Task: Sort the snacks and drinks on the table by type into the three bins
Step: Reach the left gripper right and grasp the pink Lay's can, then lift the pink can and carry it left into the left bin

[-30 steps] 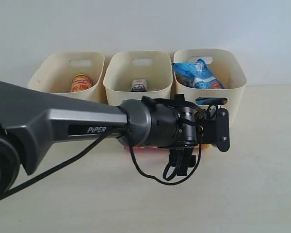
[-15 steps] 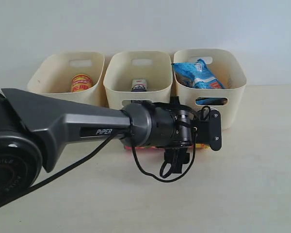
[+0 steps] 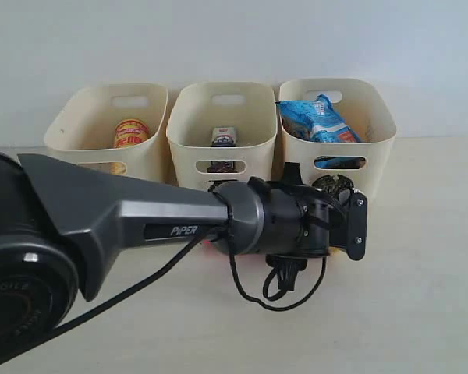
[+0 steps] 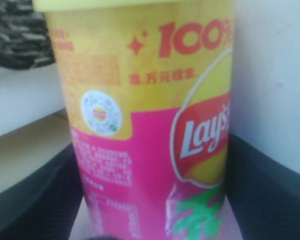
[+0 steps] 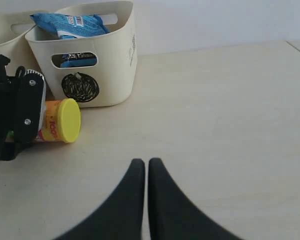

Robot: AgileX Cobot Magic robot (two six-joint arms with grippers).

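Observation:
The pink-yellow chip tube (image 4: pixel 150 130) lies on its side on the table (image 5: pixel 220 100), its yellow lid (image 5: pixel 68 120) facing outward, just in front of the right bin (image 5: pixel 117 60). My left gripper (image 4: pixel 151 141) has a dark finger against each side of the tube. In the exterior view the left arm (image 3: pixel 140 218) covers most of the tube. The yellow-red tube (image 3: pixel 131 132) stands in the left bin (image 3: pixel 78 117). A dark carton (image 3: pixel 224 137) sits in the middle bin (image 3: pixel 189 117). The blue bag (image 3: pixel 320 118) rests in the right bin. My right gripper (image 5: pixel 146 163) hovers shut over bare table.
The three cream bins stand in a row against the back wall. The right bin carries a black scribbled circle (image 5: pixel 80 87). A cable loop (image 3: pixel 285 284) hangs under the left wrist. The white-blue carton and the orange-white bag are not clearly in view.
The left arm has swung a little and sunk lower toward the table, with its gripper staying around the lying tube. The bins and their contents have not moved.

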